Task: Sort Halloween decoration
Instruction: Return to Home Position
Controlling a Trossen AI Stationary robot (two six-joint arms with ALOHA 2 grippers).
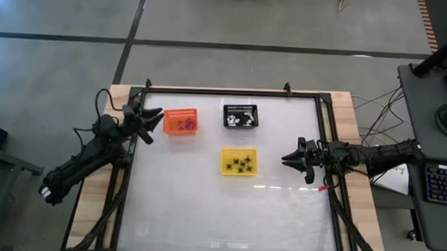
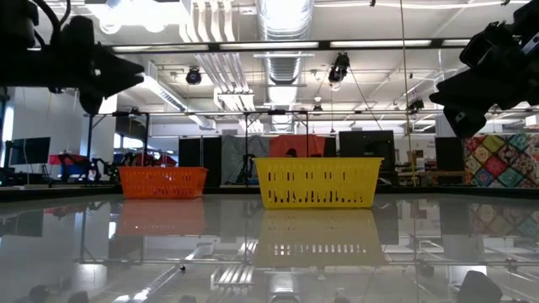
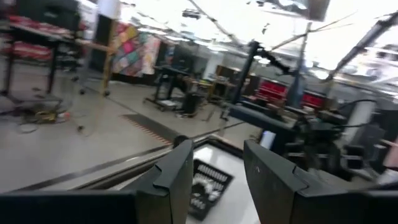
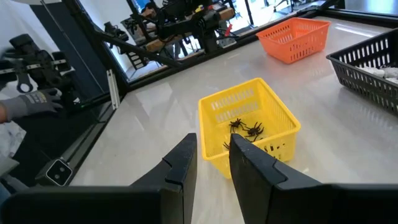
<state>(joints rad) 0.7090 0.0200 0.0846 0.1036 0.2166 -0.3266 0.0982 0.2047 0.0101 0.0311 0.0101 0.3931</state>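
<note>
- 3 baskets, 2 arms, both grippers empty.
- left gripper (image 1: 155, 126): fingers well apart. The orange basket (image 1: 181, 111) sits just ahead of its tips, not touching, with purple pieces (image 1: 186, 125) clumped inside; no count possible.
- right gripper (image 1: 285, 158): narrow gap between fingers. The yellow basket (image 1: 224, 161) sits ahead of it, apart, and holds black spiders (image 4: 244, 129): a handful, tangled.
- black basket (image 1: 240, 107): to the right of the yellow one from the right gripper, white pieces (image 1: 242, 121) inside; can't count them.
- Low view: black basket hidden behind the yellow one.
- Right wrist view: black basket cut off at the edge.
</note>
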